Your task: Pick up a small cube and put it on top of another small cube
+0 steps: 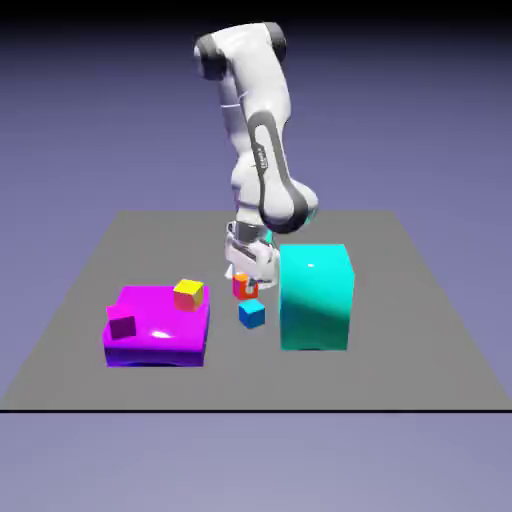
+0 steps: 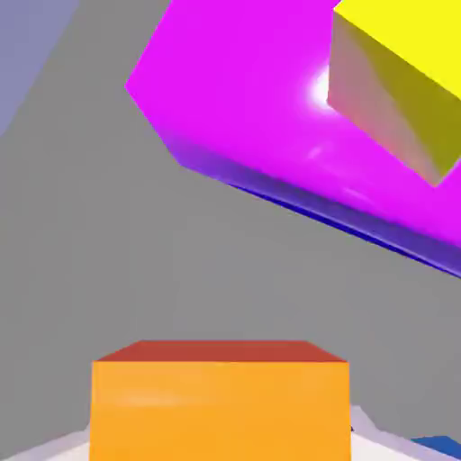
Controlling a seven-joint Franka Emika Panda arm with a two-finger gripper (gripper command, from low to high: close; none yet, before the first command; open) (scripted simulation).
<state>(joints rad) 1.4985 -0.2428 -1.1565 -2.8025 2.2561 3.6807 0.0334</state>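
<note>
and here's the claw [image 1: 251, 284], down low over the dark grey table [image 1: 380, 375], closed in on the orange-red cube [image 1: 245, 288], gripping it from both sides! from out front, in the exterior view, the fingers are a pale tangle and the cube is small beneath the hand. the hand view gives the grip away: the cube's orange face fills the space between the fingers, hiding their tips. only the exterior view has the big cyan block [image 1: 315, 298], on its right, and the dark magenta cube [image 1: 121, 321] on the purple slab [image 1: 158, 335]. the yellow cube [image 1: 188, 295] shows in both, on that same slab. the blue cube [image 1: 252, 314], whole out front, near the held one, is just a sliver at the hand view's bottom right corner.
</note>
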